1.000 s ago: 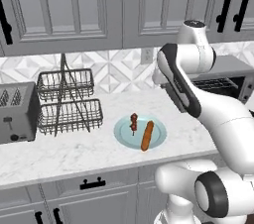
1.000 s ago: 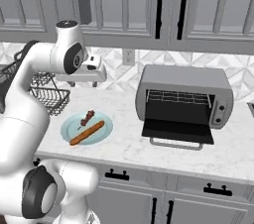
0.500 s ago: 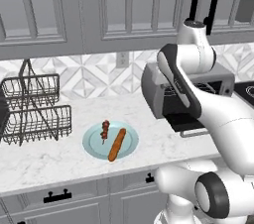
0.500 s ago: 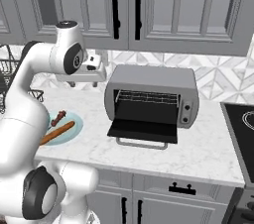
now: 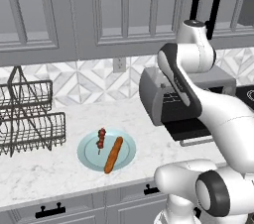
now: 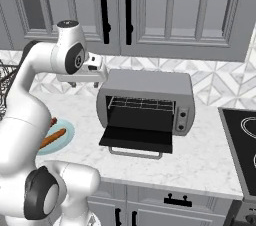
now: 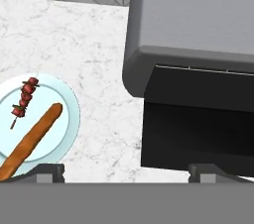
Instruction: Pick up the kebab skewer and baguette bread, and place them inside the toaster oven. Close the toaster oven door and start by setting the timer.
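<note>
The kebab skewer [image 5: 101,138] and the baguette bread [image 5: 113,154] lie side by side on a pale blue plate [image 5: 89,156] on the counter. To the plate's right stands the grey toaster oven [image 6: 145,87], its rack showing inside. The toaster oven door [image 6: 137,137] is dropped open. My gripper [image 6: 85,84] hangs open and holds nothing, high above the counter just left of the oven's top. From the hand, the skewer [image 7: 25,100], baguette [image 7: 32,139] and plate [image 7: 67,114] lie lower left, the oven [image 7: 193,20] and its door [image 7: 198,134] at right.
A wire dish rack [image 5: 30,116] stands on the counter left of the plate. A black cooktop [image 6: 242,145] adjoins the counter right of the oven. Grey wall cabinets [image 6: 150,5] hang above, and the tiled wall runs behind.
The base has driven to the right, so the right base view now has the toaster oven near the middle, and the four-slot toaster has left the picture. The gripper stays open.
</note>
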